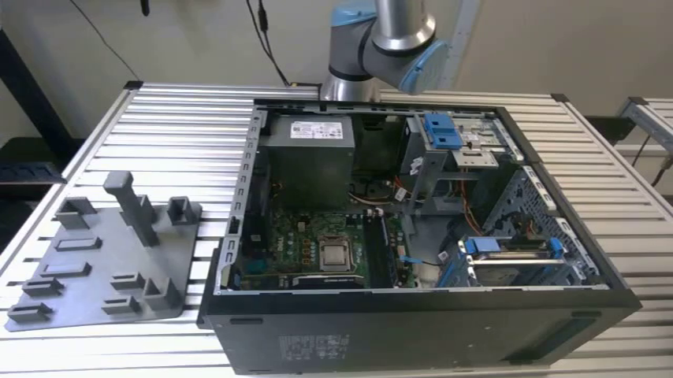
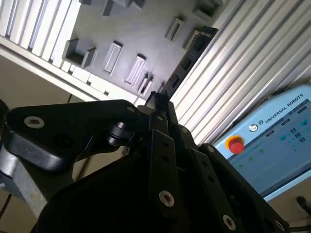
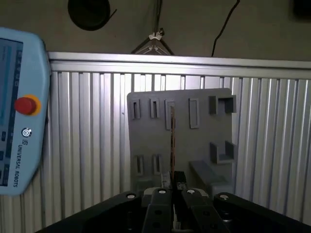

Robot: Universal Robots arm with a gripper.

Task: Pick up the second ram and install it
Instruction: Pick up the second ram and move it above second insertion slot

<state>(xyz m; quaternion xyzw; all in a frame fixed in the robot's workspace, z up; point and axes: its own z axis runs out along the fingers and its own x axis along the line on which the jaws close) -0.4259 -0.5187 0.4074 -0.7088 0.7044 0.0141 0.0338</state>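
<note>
1. Ribbed aluminium slats make up the desk [image 1: 158,110] in the exterior view. A grey tray [image 1: 94,268] with upright holder blocks [image 1: 135,206] lies toward that view's left. Just beside it, an open computer case [image 1: 421,331] lies on its side with the green motherboard [image 1: 305,236] exposed. The arm [image 1: 384,47] rises behind the case, at the desk's far edge.

2. In the second wrist view, the gripper [image 2: 159,103] points at the tray [image 2: 136,29] and the desk slats [image 2: 252,63]. Its black fingers [image 2: 160,141] are pressed together, pinching 1 end of the second ram [image 2: 187,60]. That ram is a dark strip with small chips, and it juts out past the fingertips, across the tray's edge as seen. A teach pendant [image 2: 277,141] with 1 red button [image 2: 236,145] lies on the slats, apart from the tray.

3. In the first wrist view, the gripper [image 3: 173,187] is closed on the second ram [image 3: 172,141], seen edge-on as a thin line. It runs straight out from the fingers across the tray [image 3: 204,141]. Whether the ram touches the tray cannot be told. The teach pendant [image 3: 24,141] lies on the desk [image 3: 87,136] beside the tray.
</note>
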